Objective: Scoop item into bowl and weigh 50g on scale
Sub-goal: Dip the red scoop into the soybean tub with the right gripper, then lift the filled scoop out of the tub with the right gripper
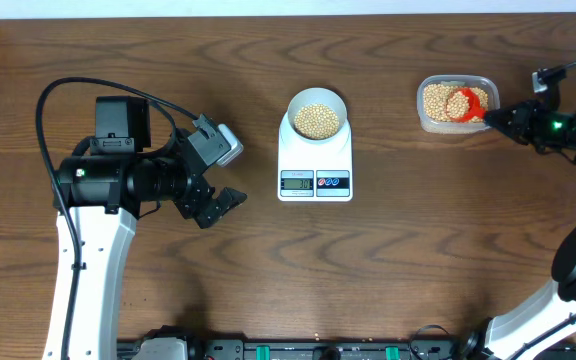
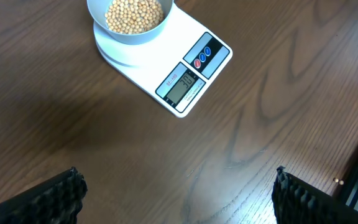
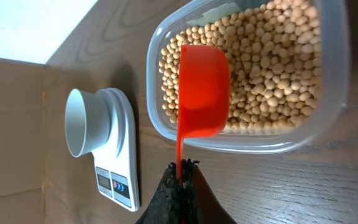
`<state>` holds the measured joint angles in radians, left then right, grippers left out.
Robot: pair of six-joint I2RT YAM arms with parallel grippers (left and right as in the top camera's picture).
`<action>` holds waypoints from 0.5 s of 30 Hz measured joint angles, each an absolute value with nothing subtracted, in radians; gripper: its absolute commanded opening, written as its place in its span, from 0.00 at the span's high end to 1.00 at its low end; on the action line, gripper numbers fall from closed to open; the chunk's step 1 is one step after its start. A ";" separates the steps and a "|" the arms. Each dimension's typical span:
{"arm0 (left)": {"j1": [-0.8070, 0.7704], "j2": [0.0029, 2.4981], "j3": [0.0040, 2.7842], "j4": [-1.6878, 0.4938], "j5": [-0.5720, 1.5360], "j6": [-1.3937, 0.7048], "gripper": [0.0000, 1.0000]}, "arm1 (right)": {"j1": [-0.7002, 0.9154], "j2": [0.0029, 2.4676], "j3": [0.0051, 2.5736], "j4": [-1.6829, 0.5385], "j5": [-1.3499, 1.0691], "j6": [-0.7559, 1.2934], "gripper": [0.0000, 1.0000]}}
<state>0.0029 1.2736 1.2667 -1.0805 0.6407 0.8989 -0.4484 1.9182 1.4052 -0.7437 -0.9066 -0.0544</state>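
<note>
right fingers (image 3: 166,200) clenched on red scoop (image 3: 202,90) handle, left fingers (image 2: 55,200) spread empty, scale (image 2: 180,42) display blurred

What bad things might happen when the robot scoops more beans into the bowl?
1. The right gripper pinches the red scoop only by the end of its thin handle, so a loaded scoop might tip and spill beans.
2. The bowl on the scale already holds many beans; a whole scoop more might be too much.
3. The bowl is small, so poured beans might miss it.
</note>
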 measured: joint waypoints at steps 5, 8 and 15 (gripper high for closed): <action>0.003 1.274 1.267 -1.081 0.641 0.899 0.02 | -0.483 1.918 1.405 -0.744 -0.945 -0.054 0.99; 0.003 1.274 1.267 -1.081 0.641 0.899 0.02 | -0.504 1.918 1.405 -0.744 -0.973 -0.054 0.99; 0.003 1.274 1.267 -1.081 0.641 0.899 0.02 | -0.528 1.918 1.405 -0.744 -1.064 -0.054 0.99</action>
